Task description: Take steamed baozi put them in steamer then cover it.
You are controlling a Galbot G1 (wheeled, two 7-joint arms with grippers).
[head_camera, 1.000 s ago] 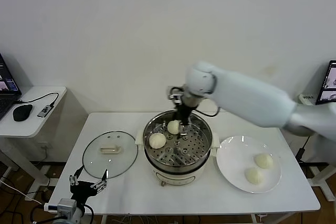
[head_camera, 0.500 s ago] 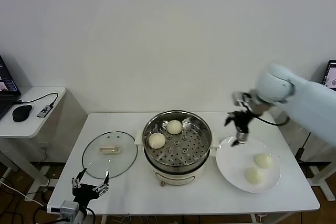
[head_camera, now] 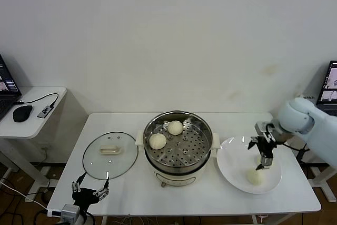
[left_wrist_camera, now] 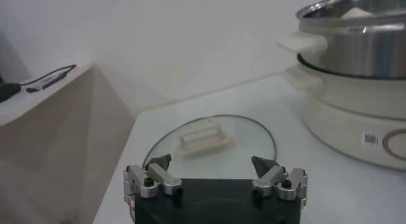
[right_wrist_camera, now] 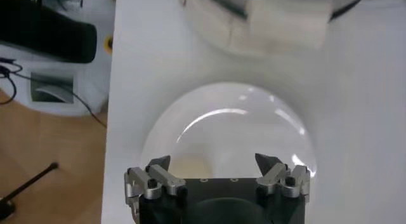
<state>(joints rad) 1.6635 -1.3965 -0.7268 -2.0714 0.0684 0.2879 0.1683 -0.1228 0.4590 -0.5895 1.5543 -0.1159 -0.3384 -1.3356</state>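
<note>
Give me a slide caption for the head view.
Right end effector open above plate with one visible baozi; two baozi in steamer.

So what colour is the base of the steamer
Cream-white, under the shiny steel steamer; clearest in the left wrist view.

Open steamer [head_camera: 178, 143] mid-table, bare perforated tray toward the front, glass lid [head_camera: 110, 154] lying left, plate [head_camera: 234, 164] right, white table [head_camera: 210, 196] strip free in front.

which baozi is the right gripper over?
The far baozi on the plate, mostly hidden under the open right gripper; the near one lies uncovered; two sit in the steamer.
</note>
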